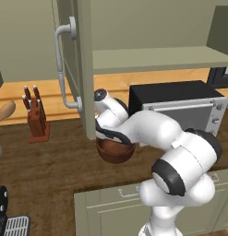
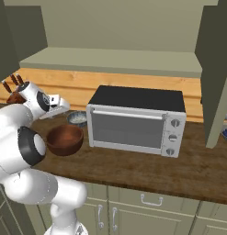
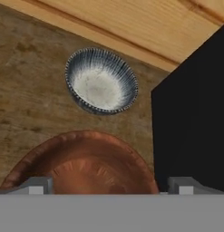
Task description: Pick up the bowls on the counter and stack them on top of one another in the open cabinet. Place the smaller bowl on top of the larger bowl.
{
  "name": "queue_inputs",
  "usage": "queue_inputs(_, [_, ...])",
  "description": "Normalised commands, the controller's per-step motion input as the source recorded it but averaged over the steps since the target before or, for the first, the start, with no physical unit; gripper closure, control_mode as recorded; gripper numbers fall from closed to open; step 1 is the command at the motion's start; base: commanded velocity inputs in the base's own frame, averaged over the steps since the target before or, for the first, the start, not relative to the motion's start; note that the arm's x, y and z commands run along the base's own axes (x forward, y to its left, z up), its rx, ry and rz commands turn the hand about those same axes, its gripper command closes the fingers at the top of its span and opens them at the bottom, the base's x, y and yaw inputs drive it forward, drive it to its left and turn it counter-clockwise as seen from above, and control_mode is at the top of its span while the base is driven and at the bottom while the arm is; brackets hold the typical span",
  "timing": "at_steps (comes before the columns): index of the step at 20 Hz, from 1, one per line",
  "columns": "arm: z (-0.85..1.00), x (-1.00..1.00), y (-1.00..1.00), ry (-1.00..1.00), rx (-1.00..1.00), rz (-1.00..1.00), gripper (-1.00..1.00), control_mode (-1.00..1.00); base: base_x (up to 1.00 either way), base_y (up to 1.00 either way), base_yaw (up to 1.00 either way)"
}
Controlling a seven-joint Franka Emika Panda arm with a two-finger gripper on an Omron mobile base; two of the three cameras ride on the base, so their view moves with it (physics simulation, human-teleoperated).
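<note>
Hovering above the wide, deep reddish-brown wooden-looking bowl (image 3: 84,165), the two-finger tool (image 3: 111,186) looks straight down, its two small grey tips set wide apart with nothing between them; it holds nothing, and the wide spread reads as a stance meant to take this bowl's thick rim. That order seems sensible, since the larger bowl must sit on the shelf before the other can go on top. The big bowl (image 2: 65,139) rests on the dark brown wood-grain bench (image 2: 133,165), just beside the left end of the black-and-silver toaster oven (image 2: 135,121). The small blue-and-white bowl with a streaked inside (image 3: 101,80) stands a little behind it, nearer the light wooden back wall (image 3: 131,22), close to the oven's corner but apart from both. Overhead, the tall olive-green wall cabinet (image 1: 157,57) is open, its flat shelf bare in what shows, its door (image 1: 83,69) swung out with a long curved grey handle (image 1: 63,69). A wooden knife block (image 1: 37,120) stands well off along the bench, and pale green drawer fronts (image 2: 147,206) run below its edge.
</note>
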Motion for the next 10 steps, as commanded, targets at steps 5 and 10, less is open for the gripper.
queue_inputs(5, [-0.11, 0.06, 0.43, 0.00, -0.06, 0.00, -1.00, -1.00, 0.00, 0.00, 0.00])
queue_inputs(10, [-0.23, 0.33, 0.20, 0.00, -0.06, 0.00, -1.00, -1.00, 0.00, 0.00, 0.00])
